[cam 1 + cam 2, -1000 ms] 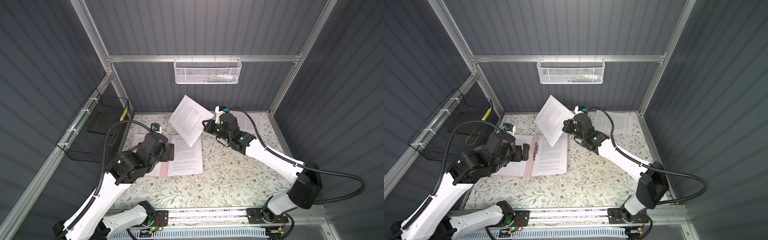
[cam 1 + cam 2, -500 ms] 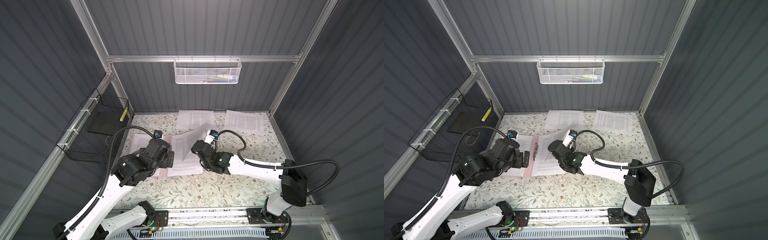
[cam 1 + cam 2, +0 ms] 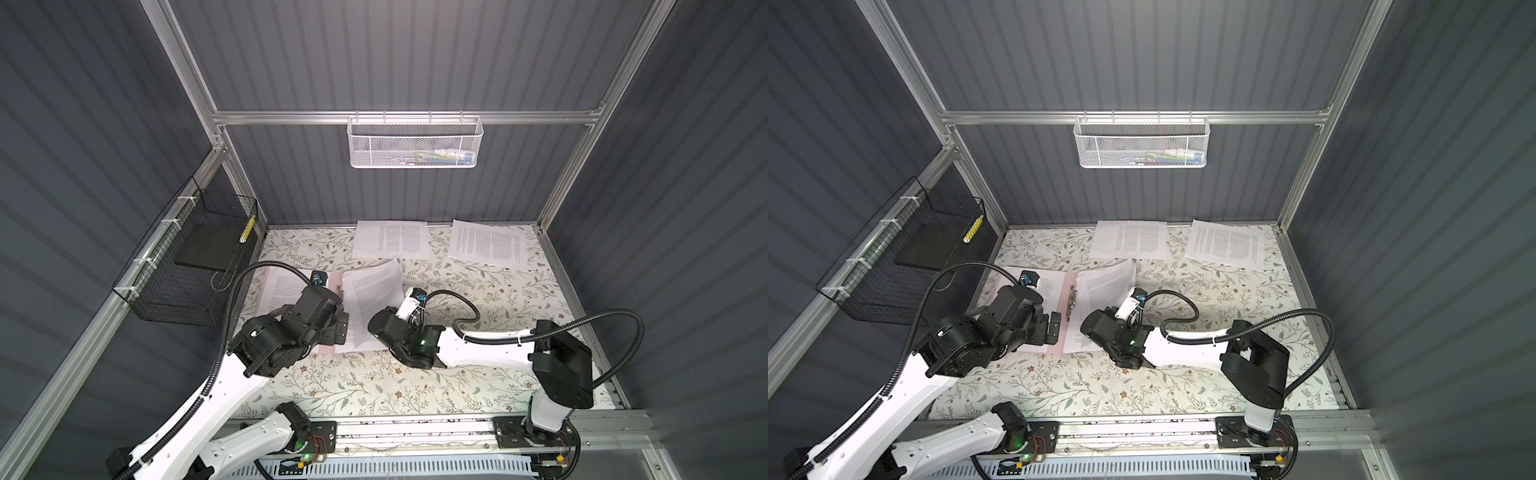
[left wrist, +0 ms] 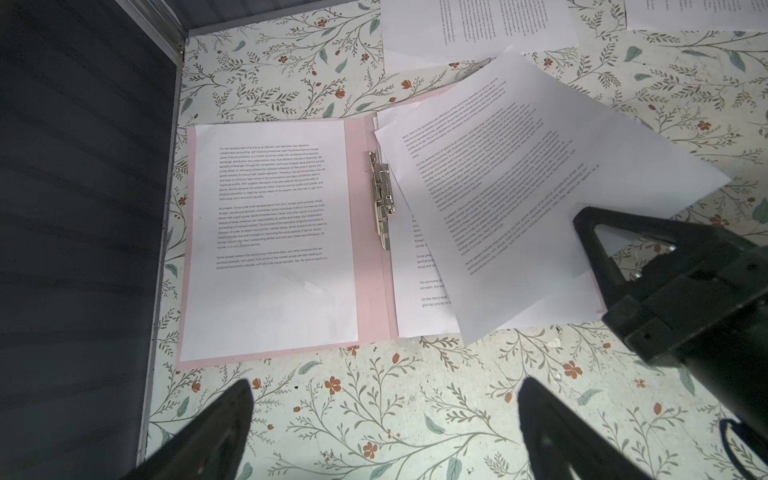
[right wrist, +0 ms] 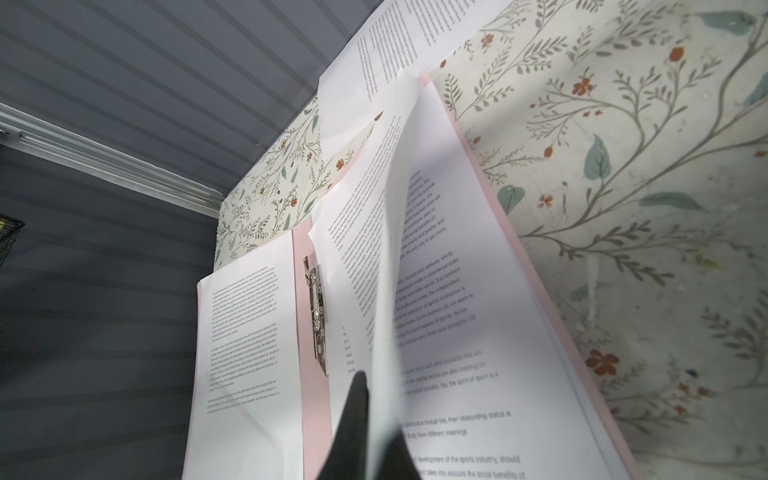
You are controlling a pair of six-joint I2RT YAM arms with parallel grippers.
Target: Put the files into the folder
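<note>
In both top views the right end effector [image 3: 376,332] was clenched on the near right edge of a white printed paper sheet [image 3: 374,291]. That sheet lay askew over the right half of the thin pale pink card folder [image 3: 1066,279], open on the left of the floral-patterned desk [image 3: 519,291]. The left end effector [image 3: 1054,328] hovered released and empty over the folder's near end. Two loose white printed sheets [image 3: 390,241] waited at the far edge.

Left wrist view: the held sheet's far corner overshot the folder. Let go there, it would likely settle crooked or snag the metal fastener clip [image 4: 382,199]. One page began "For the development of sports as an industry".

Right wrist view: the pinched sheet bowed upward, so a push could crease it. Readable: "development of the sports industry, should". No brand showed.
</note>
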